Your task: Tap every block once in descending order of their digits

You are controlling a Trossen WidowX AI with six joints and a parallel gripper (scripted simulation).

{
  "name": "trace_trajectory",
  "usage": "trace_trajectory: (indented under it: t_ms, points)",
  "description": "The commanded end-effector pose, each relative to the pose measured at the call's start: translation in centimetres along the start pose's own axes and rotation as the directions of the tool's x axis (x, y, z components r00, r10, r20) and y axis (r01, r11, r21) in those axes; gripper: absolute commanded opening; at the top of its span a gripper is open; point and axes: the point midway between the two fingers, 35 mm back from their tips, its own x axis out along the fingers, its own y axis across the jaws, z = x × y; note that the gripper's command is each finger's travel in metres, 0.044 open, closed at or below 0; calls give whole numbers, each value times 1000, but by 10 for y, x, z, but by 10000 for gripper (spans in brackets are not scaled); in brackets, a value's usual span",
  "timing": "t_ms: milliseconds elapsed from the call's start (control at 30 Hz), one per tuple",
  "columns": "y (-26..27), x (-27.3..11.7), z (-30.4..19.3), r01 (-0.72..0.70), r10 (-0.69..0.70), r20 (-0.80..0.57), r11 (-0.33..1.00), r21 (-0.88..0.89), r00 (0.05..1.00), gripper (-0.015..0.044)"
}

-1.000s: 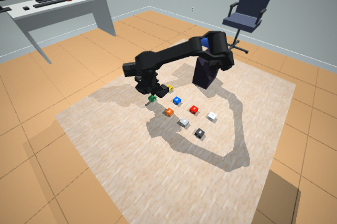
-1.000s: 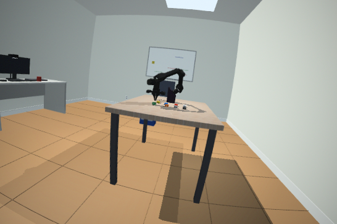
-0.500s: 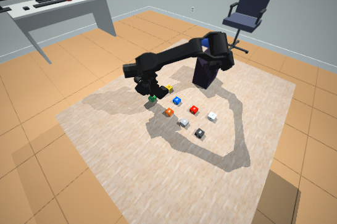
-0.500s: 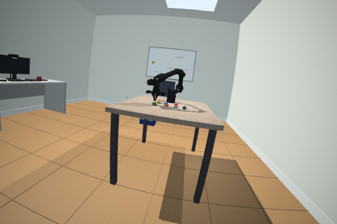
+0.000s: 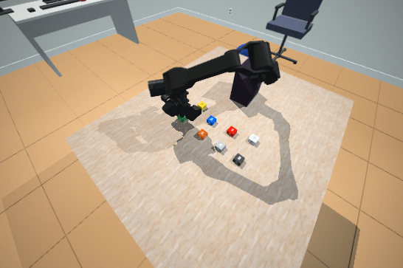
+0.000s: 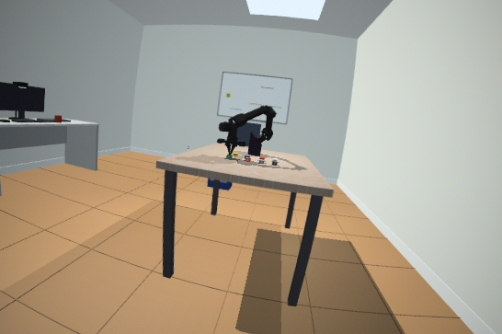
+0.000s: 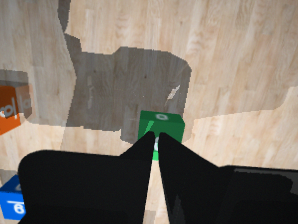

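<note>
My gripper (image 5: 182,114) (image 6: 230,154) (image 7: 155,137) is shut, its tips together at the top of a green block (image 5: 181,118) (image 6: 228,157) (image 7: 172,127) with a 0, partly hidden by the fingers. Whether they touch is unclear. A blue block (image 5: 211,120) (image 7: 9,199) shows an upside-down 9 in the wrist view. An orange block (image 5: 202,134) (image 7: 7,123) is cut off at the wrist view's left edge. A yellow block (image 5: 202,105), a red block (image 5: 232,131), a white block (image 5: 253,139), a grey block (image 5: 220,146) and a black block (image 5: 238,159) have digits too small to read.
The blocks stand on a wooden table top (image 5: 166,205) (image 6: 207,172). A dark upright stand (image 5: 243,91) is behind them, near the arm's base. The arm reaches over from the back right, and its shadow falls around the blocks.
</note>
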Motion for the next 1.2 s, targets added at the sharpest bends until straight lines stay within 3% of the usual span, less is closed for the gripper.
trace_trajectory:
  t_ms: [0,133,233,633,967,1167]
  points:
    - [0,-23,0,0,0,4,1000,0,1000,20]
    - [0,-26,0,0,0,5,1000,1,1000,20]
    - [22,-36,6,5,-5,5,1000,3,1000,99]
    - [209,-89,-6,18,-18,7,1000,10,1000,400]
    - [334,-107,-87,-9,9,0,1000,9,1000,400]
    - [348,-108,-103,-15,15,-3,1000,8,1000,400]
